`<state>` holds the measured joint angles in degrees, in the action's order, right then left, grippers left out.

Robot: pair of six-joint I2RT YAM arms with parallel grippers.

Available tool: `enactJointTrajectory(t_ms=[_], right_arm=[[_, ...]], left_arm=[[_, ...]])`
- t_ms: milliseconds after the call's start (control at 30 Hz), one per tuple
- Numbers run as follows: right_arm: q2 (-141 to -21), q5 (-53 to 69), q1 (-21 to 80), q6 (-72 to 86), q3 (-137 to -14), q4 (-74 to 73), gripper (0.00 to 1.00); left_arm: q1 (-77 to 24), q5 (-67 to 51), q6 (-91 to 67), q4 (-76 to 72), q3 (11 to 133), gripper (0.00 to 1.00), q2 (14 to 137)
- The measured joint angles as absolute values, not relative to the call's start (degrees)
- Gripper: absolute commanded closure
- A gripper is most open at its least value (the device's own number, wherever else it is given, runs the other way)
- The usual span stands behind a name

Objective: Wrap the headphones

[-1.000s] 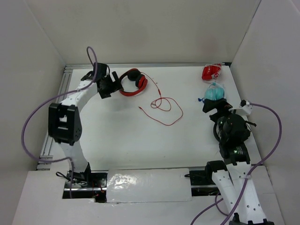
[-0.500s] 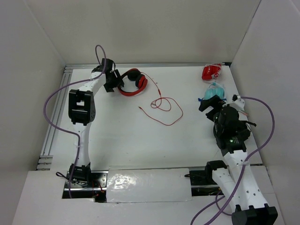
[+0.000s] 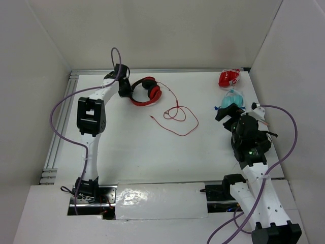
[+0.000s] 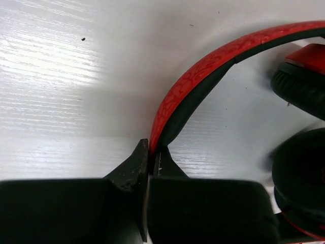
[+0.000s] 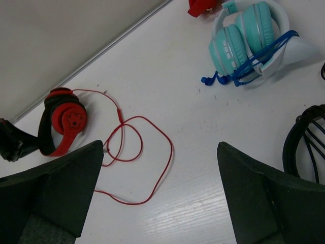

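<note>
So the left pincer (image 4: 150, 157) is clamped by its very tips on the headband (image 4: 203, 66) of the red headphones (image 3: 146, 91), far-left on the tabletop (image 3: 152, 147). With a bite that thin, I'd bet they twist out if lifted. The loose cable (image 3: 175, 114) could drag or tangle too. The right pincer (image 5: 160, 198) hangs wide open, holding nothing.

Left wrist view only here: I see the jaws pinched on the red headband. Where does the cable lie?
Observer: The cable trails loose from the headphones in a few loops toward the middle of the table.
Operator: And the other arm?
Observer: The right gripper is open at the right side, close to the teal headphones, away from the cable.
Operator: Anything else there?
Observer: A small red packet, behind the teal pair near the back edge.
</note>
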<state>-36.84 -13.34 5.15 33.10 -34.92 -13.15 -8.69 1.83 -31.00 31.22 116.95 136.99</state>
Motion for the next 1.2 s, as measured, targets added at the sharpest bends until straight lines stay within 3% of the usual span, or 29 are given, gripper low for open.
enactJointTrajectory(t_ms=[233,667,967,1200], right_arm=[[-37.2,-9.1,9.3,28.2,-34.8,-10.9,0.0],[-41.8,-6.6,32.6,18.2,-38.1,-10.2,0.0],[-40.9,-10.4,43.4,12.6,-43.5,-11.7,0.0],[-40.4,-19.4,49.1,13.1,-40.8,-12.6,0.0]], left_arm=[[-10.5,4.7,-30.1,28.9,104.1,1.0,127.2],[-23.1,8.3,-27.1,19.6,73.1,1.0,75.9],[-33.3,15.5,-28.4,27.0,62.8,1.0,74.8],[-33.6,19.7,-34.4,35.0,66.0,1.0,75.7]])
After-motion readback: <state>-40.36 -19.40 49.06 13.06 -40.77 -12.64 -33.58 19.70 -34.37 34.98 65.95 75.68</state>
